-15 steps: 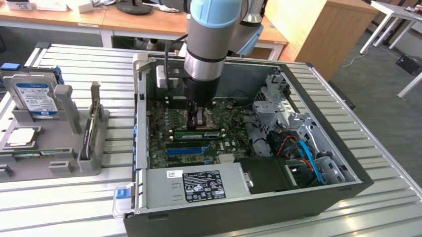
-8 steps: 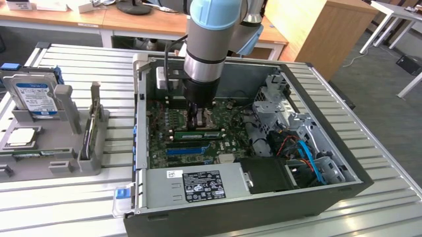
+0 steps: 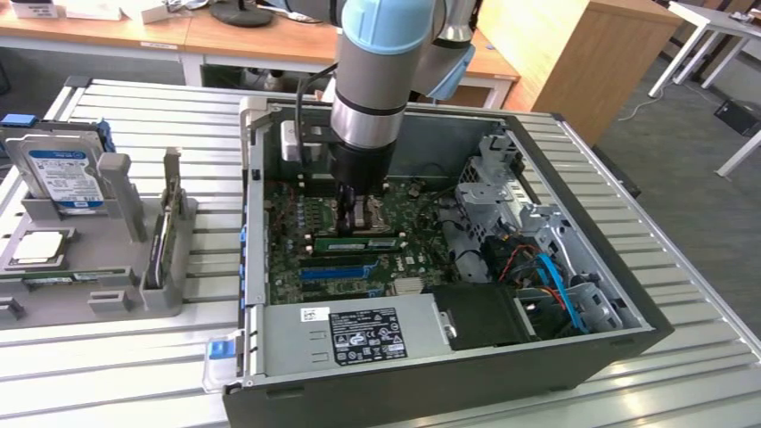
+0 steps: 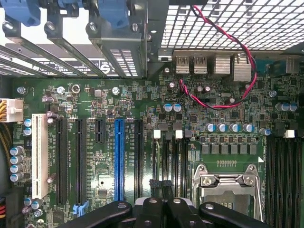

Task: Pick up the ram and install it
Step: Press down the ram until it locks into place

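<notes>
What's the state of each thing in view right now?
computer case: lying flat, side open
gripper: lowered inside the case, right over the ram
ram: along the memory slots beneath the gripper; seating cannot be told
blue expansion slot: empty
white expansion slot: empty
hard drive: upright in the grey holder, outside the case

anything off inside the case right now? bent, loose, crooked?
Nothing stands out. The ram lies level along its slot on the motherboard, directly under the gripper. A red-black wire loops loosely over the board, clear of the slots.
</notes>
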`<state>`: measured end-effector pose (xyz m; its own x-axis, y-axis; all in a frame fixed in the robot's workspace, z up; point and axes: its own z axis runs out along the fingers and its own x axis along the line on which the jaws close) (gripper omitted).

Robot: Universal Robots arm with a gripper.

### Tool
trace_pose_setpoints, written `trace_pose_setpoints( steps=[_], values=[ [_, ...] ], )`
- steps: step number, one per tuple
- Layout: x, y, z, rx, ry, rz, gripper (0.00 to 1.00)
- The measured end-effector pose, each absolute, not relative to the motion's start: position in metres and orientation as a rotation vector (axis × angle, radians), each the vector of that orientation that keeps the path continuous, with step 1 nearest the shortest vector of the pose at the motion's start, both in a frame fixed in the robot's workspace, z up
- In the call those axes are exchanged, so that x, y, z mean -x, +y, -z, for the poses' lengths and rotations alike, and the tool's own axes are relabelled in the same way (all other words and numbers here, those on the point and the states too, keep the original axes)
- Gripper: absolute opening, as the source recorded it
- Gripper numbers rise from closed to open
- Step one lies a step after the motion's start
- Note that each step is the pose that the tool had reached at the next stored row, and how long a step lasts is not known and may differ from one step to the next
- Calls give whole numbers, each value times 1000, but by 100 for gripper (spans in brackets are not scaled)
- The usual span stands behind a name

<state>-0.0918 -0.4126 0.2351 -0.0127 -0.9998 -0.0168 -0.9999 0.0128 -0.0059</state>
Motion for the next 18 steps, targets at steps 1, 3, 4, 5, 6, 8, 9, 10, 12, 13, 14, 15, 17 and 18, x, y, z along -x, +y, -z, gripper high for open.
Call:
trace_pose_setpoints(
  steps=[1, 3, 4, 5, 6, 8, 9, 10, 12, 13, 14, 15, 17, 18],
  values=[
    [92, -413, -235, 2196, 2224, -12, 10],
    [92, -413, -235, 2196, 2224, -12, 10],
    [92, -413, -235, 2196, 2224, -12, 10],
    [92, -413, -235, 2196, 2224, -12, 10],
    [92, -413, -235, 2196, 2224, -12, 10],
    [92, -413, -235, 2196, 2224, -12, 10],
    [92, -413, -235, 2196, 2224, -12, 10],
    [92, -413, -235, 2196, 2224, -12, 10],
    [92, -413, -235, 2196, 2224, -11, 10],
    [92, -413, -234, 2196, 2224, -11, 10],
    [92, -413, -234, 2196, 2224, -11, 10],
    [92, -413, -233, 2196, 2224, -11, 10],
    [92, -413, -233, 2196, 2224, -11, 10],
    [92, -413, -233, 2196, 2224, -11, 10]
  ],
)
